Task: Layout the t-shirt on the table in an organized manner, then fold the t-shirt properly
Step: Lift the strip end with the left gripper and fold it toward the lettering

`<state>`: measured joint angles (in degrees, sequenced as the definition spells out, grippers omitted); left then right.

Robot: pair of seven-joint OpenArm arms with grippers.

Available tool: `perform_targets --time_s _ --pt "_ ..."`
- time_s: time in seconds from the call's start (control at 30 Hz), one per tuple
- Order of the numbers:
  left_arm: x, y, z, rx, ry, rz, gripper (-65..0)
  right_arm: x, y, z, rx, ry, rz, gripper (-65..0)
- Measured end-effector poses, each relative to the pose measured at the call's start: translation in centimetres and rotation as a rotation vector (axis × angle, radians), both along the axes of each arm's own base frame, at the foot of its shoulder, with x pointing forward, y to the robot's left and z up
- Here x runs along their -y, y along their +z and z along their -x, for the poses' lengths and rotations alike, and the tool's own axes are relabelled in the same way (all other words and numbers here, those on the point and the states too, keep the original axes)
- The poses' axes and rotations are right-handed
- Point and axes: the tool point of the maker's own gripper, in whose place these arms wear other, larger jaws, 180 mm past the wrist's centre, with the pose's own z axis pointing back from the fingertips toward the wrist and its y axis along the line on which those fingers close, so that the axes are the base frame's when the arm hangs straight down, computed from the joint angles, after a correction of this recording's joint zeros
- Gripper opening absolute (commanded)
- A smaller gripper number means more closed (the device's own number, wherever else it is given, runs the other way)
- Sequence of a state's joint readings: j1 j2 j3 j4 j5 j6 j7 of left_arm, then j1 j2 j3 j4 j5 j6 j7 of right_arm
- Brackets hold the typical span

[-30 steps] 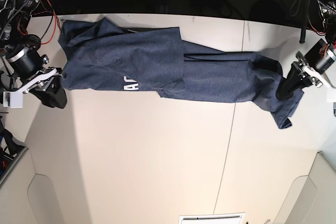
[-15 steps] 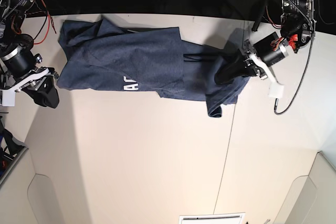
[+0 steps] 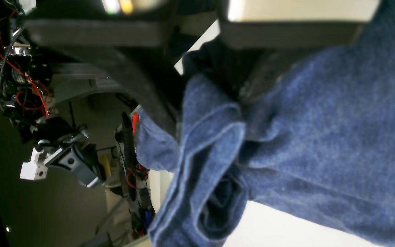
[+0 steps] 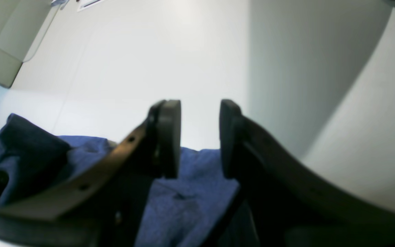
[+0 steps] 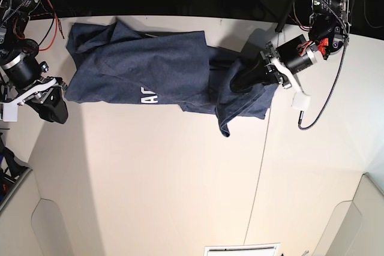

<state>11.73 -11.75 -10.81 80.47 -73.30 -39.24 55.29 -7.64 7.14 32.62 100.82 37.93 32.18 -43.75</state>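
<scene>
In the left wrist view, the left gripper (image 3: 214, 85) has its jaws pinching a folded edge of the t-shirt (image 3: 321, 144); behind is a dim, blurred room.

In the right wrist view, the right gripper (image 4: 199, 137) has its jaws spread and empty, above the pale worktop (image 4: 183, 51).

In the base view, the t-shirt (image 5: 156, 67) lies along the far edge of the worktop (image 5: 150, 172); only the white letters "AC" are readable, the rest is hidden.

The left claw (image 5: 243, 79) is clamped on the t-shirt (image 5: 150, 70), arm reaching inward. The right claw (image 4: 199, 137) has its jaws parted and holds nothing.
</scene>
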Motion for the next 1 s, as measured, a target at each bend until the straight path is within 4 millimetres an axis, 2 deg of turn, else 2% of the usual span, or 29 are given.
perform_targets --time_s 0.2,0.33,0.43,0.5,0.67,0.87,1.0 --pt "0.8 -0.2 0.3 -0.006 -0.026 0.001 -65.0 0.0 0.0 0.0 0.0 0.0 0.0 -46.1" --pt "1.1 -1.0 0.6 -0.012 -0.048 -0.051 -64.9 0.0 0.0 0.0 0.0 0.0 0.0 -46.1" --pt "1.7 -1.0 0.2 -0.002 -0.037 -0.053 -43.9 0.0 0.0 0.0 0.0 0.0 0.0 -46.1" --pt "2.4 -0.9 0.0 0.003 -0.032 -0.035 -37.7 0.0 0.0 0.0 0.0 0.0 0.0 -46.1" --pt "3.6 -0.5 0.0 0.001 -0.031 0.013 -37.7 0.0 0.0 0.0 0.0 0.0 0.0 -46.1" --pt "4.9 2.3 0.8 -0.011 -0.082 0.213 -37.8 0.0 0.0 0.0 0.0 0.0 0.0 -46.1" --pt "5.6 2.0 2.0 -0.033 -0.165 0.183 -37.8 0.0 0.0 0.0 0.001 0.0 0.0 -46.1"
